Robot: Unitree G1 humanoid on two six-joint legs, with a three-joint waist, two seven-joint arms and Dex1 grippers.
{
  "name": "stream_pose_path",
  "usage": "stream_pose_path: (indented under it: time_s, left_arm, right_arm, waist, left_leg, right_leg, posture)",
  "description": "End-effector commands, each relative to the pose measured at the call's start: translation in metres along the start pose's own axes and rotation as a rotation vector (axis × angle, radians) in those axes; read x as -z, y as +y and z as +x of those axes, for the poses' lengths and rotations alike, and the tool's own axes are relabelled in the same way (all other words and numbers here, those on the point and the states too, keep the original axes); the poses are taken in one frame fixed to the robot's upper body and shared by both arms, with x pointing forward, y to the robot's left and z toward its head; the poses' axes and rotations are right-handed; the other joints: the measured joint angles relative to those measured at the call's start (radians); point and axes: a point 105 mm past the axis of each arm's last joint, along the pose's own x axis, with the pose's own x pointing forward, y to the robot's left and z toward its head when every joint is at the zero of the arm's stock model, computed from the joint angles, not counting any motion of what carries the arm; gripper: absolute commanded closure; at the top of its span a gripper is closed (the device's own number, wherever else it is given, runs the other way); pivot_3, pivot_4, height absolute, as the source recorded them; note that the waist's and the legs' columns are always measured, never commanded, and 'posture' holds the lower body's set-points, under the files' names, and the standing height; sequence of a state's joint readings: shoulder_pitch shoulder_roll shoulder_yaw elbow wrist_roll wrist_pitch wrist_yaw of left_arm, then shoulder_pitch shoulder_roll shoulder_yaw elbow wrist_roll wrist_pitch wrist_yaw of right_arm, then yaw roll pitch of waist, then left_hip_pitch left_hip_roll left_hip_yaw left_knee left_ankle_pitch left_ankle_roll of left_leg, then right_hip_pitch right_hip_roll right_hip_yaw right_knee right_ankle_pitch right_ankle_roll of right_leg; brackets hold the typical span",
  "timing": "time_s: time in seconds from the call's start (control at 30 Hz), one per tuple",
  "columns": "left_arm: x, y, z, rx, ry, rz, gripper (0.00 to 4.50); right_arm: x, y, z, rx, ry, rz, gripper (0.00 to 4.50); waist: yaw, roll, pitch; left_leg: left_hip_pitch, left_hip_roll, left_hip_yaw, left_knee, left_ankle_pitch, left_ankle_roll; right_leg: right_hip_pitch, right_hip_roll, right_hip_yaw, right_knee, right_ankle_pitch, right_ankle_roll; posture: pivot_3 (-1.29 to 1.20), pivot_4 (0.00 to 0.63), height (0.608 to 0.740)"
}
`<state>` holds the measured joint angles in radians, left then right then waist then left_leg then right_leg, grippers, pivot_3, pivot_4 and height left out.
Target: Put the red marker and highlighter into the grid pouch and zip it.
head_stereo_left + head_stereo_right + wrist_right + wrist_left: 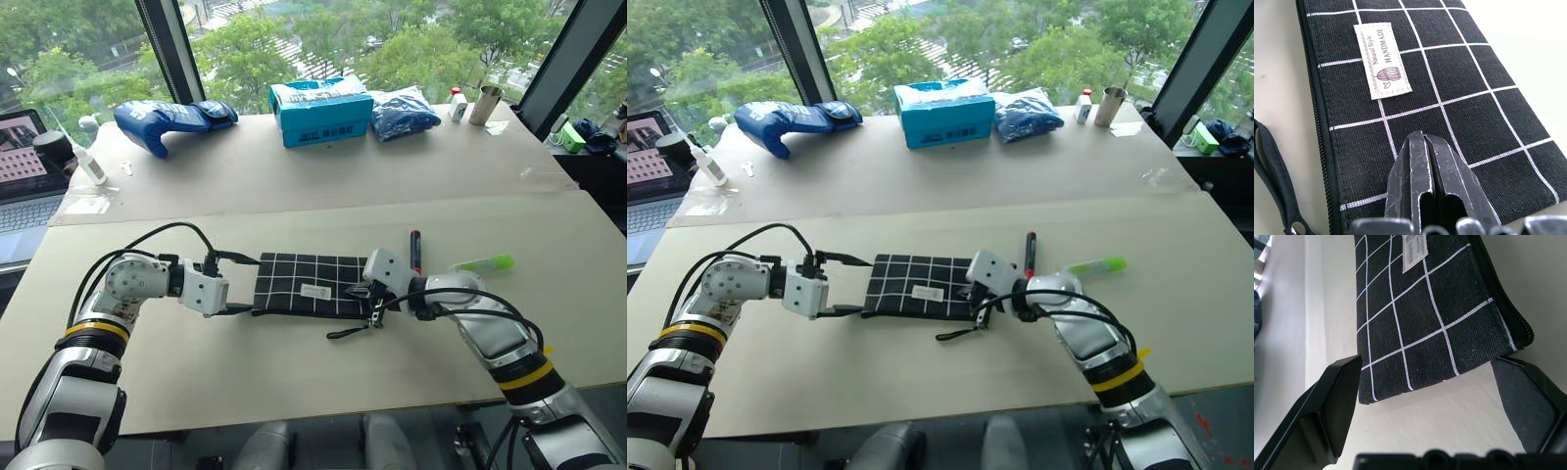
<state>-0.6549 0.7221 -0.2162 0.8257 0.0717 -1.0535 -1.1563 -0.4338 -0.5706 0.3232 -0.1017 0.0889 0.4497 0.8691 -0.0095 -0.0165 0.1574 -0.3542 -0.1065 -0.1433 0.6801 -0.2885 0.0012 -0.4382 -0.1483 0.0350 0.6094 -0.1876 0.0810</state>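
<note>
The grid pouch [304, 286] lies flat at the table's center, zipper edge toward me, apparently still zipped. My left gripper [235, 284] sits at the pouch's nine o'clock end, fingers spread wide on either side of that short edge, likely ready to pin it. My right gripper [1425, 171], fingers pressed together and holding nothing, rests over the three o'clock end near the zipper strap [348, 332]. The red marker [415, 250] and highlighter [485, 263] wait around two o'clock, outside the pouch.
</note>
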Motion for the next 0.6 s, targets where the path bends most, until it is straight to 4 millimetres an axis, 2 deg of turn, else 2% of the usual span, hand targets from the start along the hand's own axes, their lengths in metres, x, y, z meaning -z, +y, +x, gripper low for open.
stream_pose_path:
  time_s: [0.03,0.2,0.4,0.6]
  left_arm:
    - [0.004,0.003,-0.008,0.001,0.024,0.024,0.0]
    - [0.001,-0.006,0.001,0.048,-0.004,0.029,0.0]
    - [0.007,-0.002,-0.01,0.07,0.032,0.035,0.0]
    - [0.01,-0.009,-0.014,0.097,0.036,0.022,0.0]
  right_arm:
    - [-0.001,0.002,-0.002,-0.001,-0.012,0.01,4.45]
    - [-0.005,0.0,-0.002,0.009,-0.026,0.013,4.45]
    - [-0.004,0.0,-0.002,0.011,-0.026,0.018,4.45]
    - [-0.004,0.002,-0.004,0.009,-0.026,0.019,4.45]
  waist:
    - [-0.003,0.0,0.0]
    - [-0.005,0.0,0.0]
    - [-0.005,0.0,0.0]
    - [-0.008,0.0,0.0]
  left_leg:
    - [0.0,0.0,0.0,0.0,0.0,0.0]
    - [0.0,0.0,0.0,0.0,0.0,0.0]
    - [0.0,0.0,0.0,0.0,0.0,0.0]
    - [0.0,0.001,0.0,0.0,0.0,0.0]
  right_leg:
    - [0.0,0.0,0.0,0.0,0.0,0.0]
    - [0.0,0.0,0.0,0.001,0.0,0.0]
    - [0.0,0.0,0.0,0.001,0.0,0.0]
    - [-0.001,0.001,0.0,0.001,0.0,0.0]
  posture:
    - [0.0,0.15,0.74]
    - [0.0,0.15,0.74]
    - [0.0,0.15,0.74]
    - [0.0,0.15,0.74]
